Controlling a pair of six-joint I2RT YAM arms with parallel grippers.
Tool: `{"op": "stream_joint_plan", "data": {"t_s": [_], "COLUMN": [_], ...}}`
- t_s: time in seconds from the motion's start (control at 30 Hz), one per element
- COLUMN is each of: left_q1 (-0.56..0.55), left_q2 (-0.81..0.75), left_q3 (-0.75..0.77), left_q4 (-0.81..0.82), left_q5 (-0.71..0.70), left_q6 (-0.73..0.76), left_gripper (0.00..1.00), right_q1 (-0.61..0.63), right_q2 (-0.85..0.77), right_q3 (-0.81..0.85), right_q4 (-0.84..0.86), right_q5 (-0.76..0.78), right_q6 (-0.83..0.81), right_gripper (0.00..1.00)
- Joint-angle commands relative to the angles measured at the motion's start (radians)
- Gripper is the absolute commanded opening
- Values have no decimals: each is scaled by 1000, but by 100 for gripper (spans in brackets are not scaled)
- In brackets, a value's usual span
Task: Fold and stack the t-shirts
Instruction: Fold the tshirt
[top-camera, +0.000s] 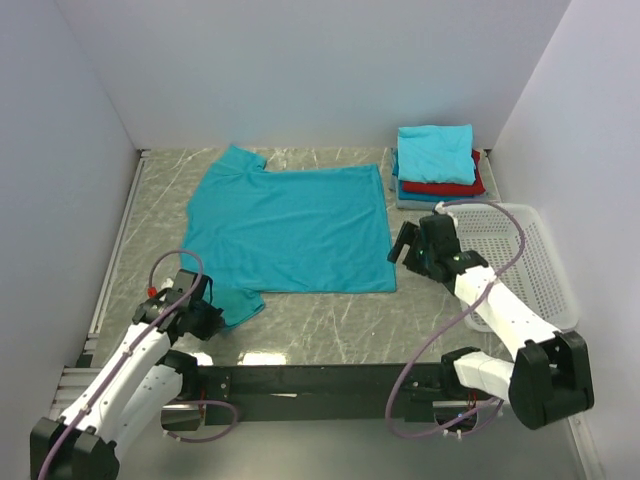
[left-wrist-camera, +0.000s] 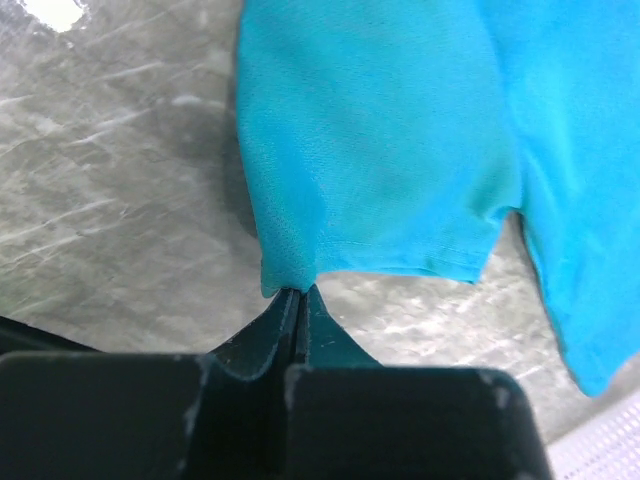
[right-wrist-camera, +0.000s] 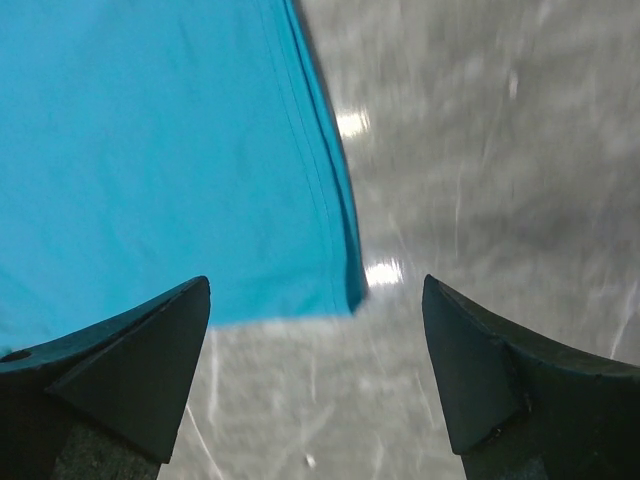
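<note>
Left gripper (left-wrist-camera: 298, 300) is seen closed on the very corner of the near sleeve (left-wrist-camera: 370, 150) of the spread teal t-shirt (top-camera: 290, 225), the cloth being pinched to a point between the jaws. The right gripper (right-wrist-camera: 316, 290) is held with its jaws wide apart above the shirt's near right hem corner (right-wrist-camera: 345, 290), and nothing is gripped by it.

The shirt is laid flat across the middle of the table (top-camera: 330, 320), nearer its left edge, with the collar toward the left. It is judged to be light, thin and limp. It can be expected to sag and drag when lifted, and to slip out of a shallow pinch. Hold is best taken at corners and hemmed edges, where the doubled cloth gives more to bite on, and at two points at once so that a fold line is kept straight.

A stack of folded t-shirts (top-camera: 437, 170) is set at the far right corner of the table, with a teal one on top and red and darker blue ones below it. A white lattice basket (top-camera: 540, 280) is placed along the right edge. Nothing is seen in the part of it that shows, though part is hidden by the right arm.
</note>
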Motion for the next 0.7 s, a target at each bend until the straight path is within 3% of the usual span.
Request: {"op": "stream_joint_plan", "data": {"t_s": [0.0, 0.3, 0.53, 0.67], "left_q1": [-5, -5, -5, -5], "left_q2": [-40, -61, -78, -62], "left_q3": [-12, -7, -12, -7], "left_q4": [12, 27, 58, 75], "left_q5": [-25, -48, -52, -59], "left_q6": [-20, -38, -34, -20], "left_gripper": [1, 0, 1, 0], "right_q1": [32, 76, 76, 78], "right_q2": [-68, -29, 115, 191], "right_q3": [-67, -169, -133, -103], "right_q4": [-59, -25, 27, 41], "right_q5": [-53, -89, -66, -15], "right_q6": [32, 96, 98, 102], "right_gripper": [92, 82, 61, 56]}}
